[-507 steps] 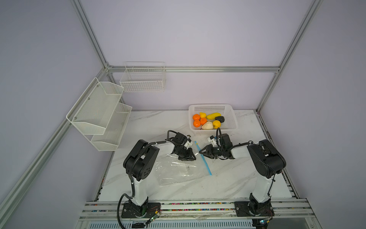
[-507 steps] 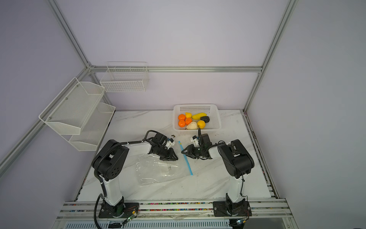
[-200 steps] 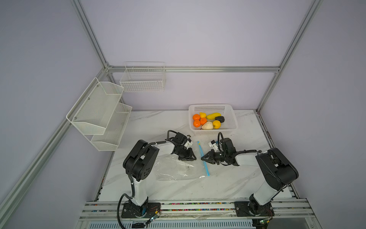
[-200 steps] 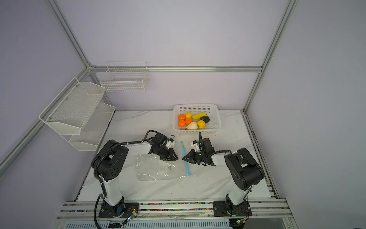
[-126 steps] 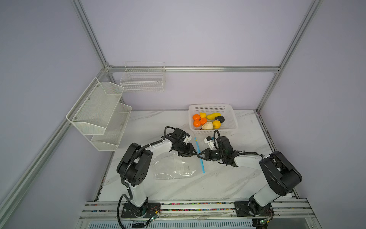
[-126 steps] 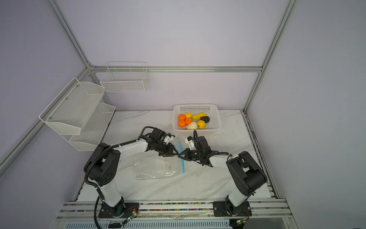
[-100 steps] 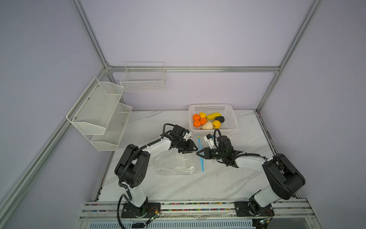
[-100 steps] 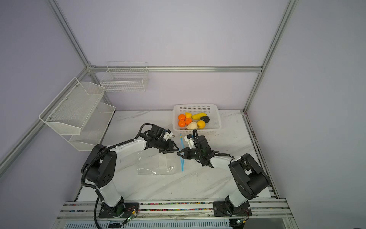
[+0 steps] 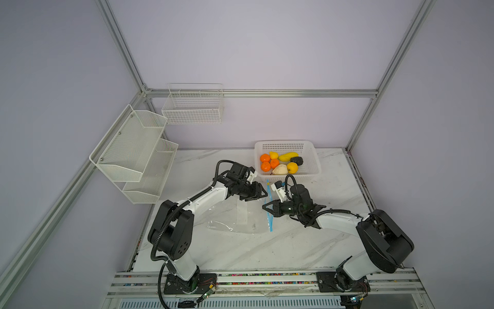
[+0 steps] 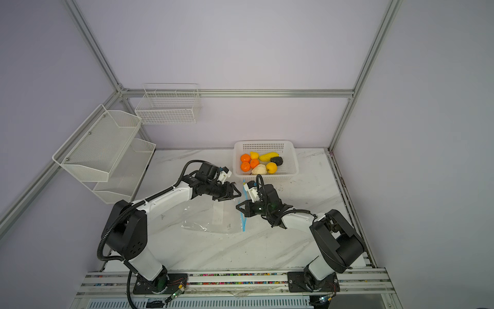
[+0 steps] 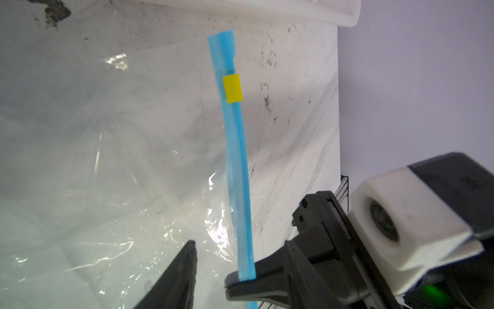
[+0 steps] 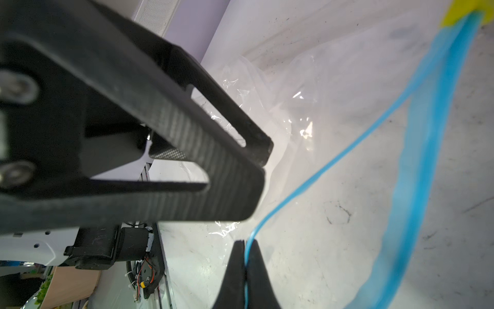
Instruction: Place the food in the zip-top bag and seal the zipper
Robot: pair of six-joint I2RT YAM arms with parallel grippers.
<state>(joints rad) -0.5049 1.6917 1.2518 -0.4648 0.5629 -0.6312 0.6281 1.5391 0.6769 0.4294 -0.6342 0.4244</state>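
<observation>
Food (image 9: 279,169) in white basket (image 9: 283,146); zip-top bag (image 9: 240,216) on table (image 9: 267,251).

Fixtures around the workspace.
A white perforated basket (image 9: 287,143) sits at the back of the marble table (image 9: 267,248); a wire basket (image 9: 193,109) and a two-tier mesh shelf (image 9: 128,145) hang on the walls.

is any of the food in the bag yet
No, the food all sits in the white basket; the zip-top bag looks empty.

The right and left end effectors (image 9: 260,194) hem in the zipper (image 9: 270,223).
</observation>
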